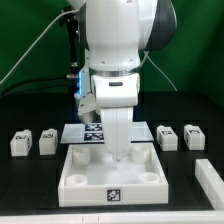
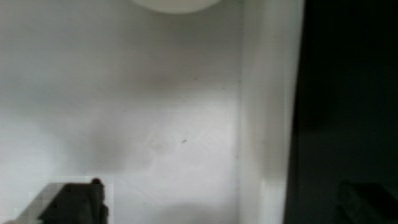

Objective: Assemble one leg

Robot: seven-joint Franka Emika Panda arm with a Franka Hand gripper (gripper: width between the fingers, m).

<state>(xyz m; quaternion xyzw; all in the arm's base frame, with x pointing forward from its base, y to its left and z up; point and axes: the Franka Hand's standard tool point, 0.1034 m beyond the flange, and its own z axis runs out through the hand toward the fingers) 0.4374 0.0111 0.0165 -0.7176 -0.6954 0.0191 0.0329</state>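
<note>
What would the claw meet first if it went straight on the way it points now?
Most likely the large white panel: the claw points down over its flat top, and the wrist view shows white surface, the panel's raised edge and black table between its open fingertips. How far above is unclear.

White tagged leg (image 1: 168, 136) sits loose, apart from the gripper (image 1: 118, 152), toward the exterior view's right; three alike lie farther off.

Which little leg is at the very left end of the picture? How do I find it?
Find the big white square tabletop in front of the robot arm. On the exterior view's left of it, two small white tagged legs sit side by side on the black table. Yours is the outer leg, farther from the tabletop than the inner leg.
</note>
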